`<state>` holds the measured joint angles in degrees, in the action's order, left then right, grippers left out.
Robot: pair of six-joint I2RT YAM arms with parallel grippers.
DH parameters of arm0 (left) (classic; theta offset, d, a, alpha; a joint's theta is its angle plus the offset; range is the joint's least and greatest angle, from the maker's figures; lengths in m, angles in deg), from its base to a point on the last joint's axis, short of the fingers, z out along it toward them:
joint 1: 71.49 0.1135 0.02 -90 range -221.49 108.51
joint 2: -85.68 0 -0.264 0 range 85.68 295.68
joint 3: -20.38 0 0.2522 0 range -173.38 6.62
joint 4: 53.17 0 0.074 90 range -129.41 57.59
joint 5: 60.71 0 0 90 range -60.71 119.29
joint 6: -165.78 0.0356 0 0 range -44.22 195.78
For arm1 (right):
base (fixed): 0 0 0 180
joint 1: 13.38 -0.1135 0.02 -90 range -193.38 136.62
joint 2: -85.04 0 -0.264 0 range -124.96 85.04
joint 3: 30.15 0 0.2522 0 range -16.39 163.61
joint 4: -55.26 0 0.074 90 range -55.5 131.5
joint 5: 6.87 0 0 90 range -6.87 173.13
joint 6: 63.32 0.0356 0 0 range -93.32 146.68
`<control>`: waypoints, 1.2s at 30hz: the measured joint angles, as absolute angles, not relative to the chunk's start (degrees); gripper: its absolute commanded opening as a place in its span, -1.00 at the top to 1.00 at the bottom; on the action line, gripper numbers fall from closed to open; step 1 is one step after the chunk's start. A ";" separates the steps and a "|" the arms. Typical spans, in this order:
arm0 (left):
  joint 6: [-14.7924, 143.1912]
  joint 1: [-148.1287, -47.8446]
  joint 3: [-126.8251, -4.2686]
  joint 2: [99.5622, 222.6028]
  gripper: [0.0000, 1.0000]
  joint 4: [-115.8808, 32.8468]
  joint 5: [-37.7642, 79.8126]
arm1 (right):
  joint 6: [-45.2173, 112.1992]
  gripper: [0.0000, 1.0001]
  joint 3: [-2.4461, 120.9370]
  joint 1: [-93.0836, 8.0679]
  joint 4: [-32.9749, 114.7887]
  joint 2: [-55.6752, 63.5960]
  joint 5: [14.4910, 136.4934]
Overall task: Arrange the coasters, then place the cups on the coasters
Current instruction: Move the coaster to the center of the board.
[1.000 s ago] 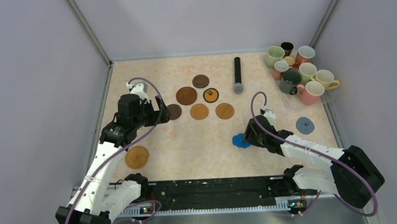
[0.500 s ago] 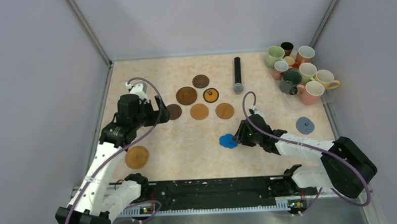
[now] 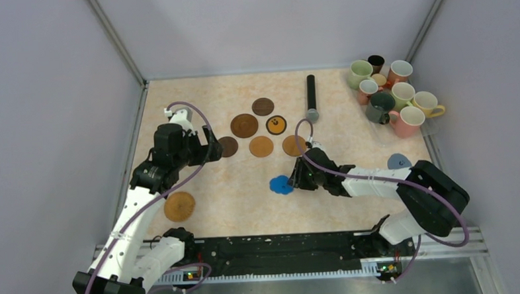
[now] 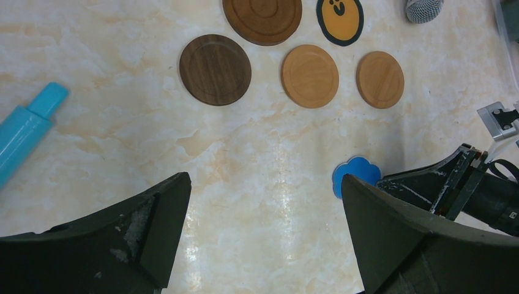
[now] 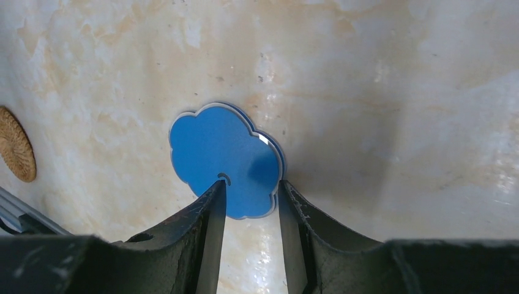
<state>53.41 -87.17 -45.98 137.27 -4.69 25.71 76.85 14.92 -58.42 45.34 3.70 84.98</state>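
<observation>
While the right gripper [image 5: 251, 185] slides the blue flower coaster [image 5: 214, 147], slippage threatens.
No lobe is clamped, so dragging could twist it free; the left gripper [image 4: 264, 180] hangs spread wide.

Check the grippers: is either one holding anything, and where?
Right gripper holds nothing, only slides the blue coaster along the table; left gripper is open, empty.
</observation>
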 measured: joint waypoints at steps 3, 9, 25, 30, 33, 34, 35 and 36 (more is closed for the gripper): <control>53.41 -87.17 -45.95 137.27 -0.97 -4.69 25.73 | 77.26 0.28 16.19 -59.03 46.13 1.97 84.91; 53.41 -87.17 -45.95 137.14 -0.97 -4.67 25.71 | 78.16 0.32 16.43 -59.53 47.63 0.86 84.48; 53.41 -87.17 -45.95 136.68 -0.97 -4.69 25.76 | 77.18 0.44 20.08 -60.58 43.37 -1.02 84.08; 53.41 -87.17 -45.95 136.68 -0.97 -4.69 25.76 | 76.26 0.58 20.93 -61.50 40.55 0.66 82.77; 53.41 -87.17 -45.95 136.68 -0.98 -4.69 25.76 | 76.13 0.77 22.31 -63.33 40.09 0.68 81.40; 53.41 -87.17 -45.95 136.66 -0.98 -4.69 25.76 | 76.15 0.87 22.75 -64.03 40.20 0.60 80.83; 53.41 -87.17 -45.95 136.66 -0.97 -4.69 25.78 | 76.15 0.99 23.12 -64.67 40.49 0.36 80.15; 53.39 -87.17 -45.95 136.66 -0.98 -4.69 25.84 | 76.26 1.00 23.49 -65.28 41.23 -0.23 79.60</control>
<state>53.39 -87.17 -45.95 136.66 -4.69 25.84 76.26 23.49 -65.28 41.23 -0.23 79.60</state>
